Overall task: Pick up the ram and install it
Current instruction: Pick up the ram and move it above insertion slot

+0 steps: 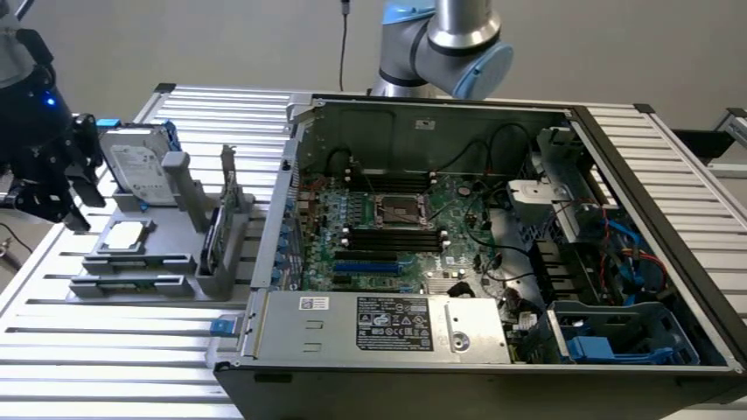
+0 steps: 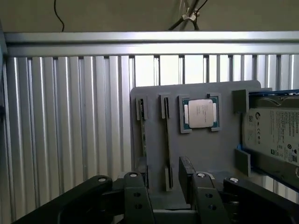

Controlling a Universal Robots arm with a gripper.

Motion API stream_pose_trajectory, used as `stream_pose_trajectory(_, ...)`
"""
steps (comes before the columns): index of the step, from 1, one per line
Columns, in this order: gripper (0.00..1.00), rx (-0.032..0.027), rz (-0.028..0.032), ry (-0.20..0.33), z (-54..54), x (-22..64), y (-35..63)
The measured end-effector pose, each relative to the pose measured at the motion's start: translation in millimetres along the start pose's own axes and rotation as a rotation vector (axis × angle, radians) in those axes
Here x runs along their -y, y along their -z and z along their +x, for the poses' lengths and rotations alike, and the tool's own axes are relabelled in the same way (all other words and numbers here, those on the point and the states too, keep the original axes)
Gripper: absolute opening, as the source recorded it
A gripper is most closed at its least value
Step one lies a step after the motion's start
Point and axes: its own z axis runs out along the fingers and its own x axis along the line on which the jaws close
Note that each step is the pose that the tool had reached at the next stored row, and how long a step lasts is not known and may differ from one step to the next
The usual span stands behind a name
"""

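The ram (image 2: 143, 135) is a thin dark stick lying in the outermost slot of a grey holder (image 2: 219, 154); the slot beside it holds another. My gripper (image 2: 168, 191) hovers above the holder's edge, open, with nothing between its black fingers (image 2: 135, 196). In the exterior view the gripper (image 1: 52, 188) hangs at the far left, beside and above the holder (image 1: 152, 262). The open computer case (image 1: 467, 227) with its black memory slots (image 1: 391, 236) lies to the exterior view's right.
The holder also carries a processor chip (image 2: 201, 113), a silver hard drive (image 2: 275, 135) and an upright card with a metal bracket (image 1: 222, 219). Everything rests on a ribbed metal table (image 1: 105, 350). The arm's base (image 1: 450, 44) rises behind the case.
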Motion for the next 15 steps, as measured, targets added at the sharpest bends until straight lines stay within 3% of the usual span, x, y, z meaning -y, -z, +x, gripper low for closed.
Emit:
stream_pose_trajectory(7, 0.42, -0.0026, -0.0013, 0.052, 4.4, 0.5, -10.2)
stream_pose_trajectory(15, 0.42, -0.0031, -0.0014, 0.062, 12.7, 1.3, -24.6)
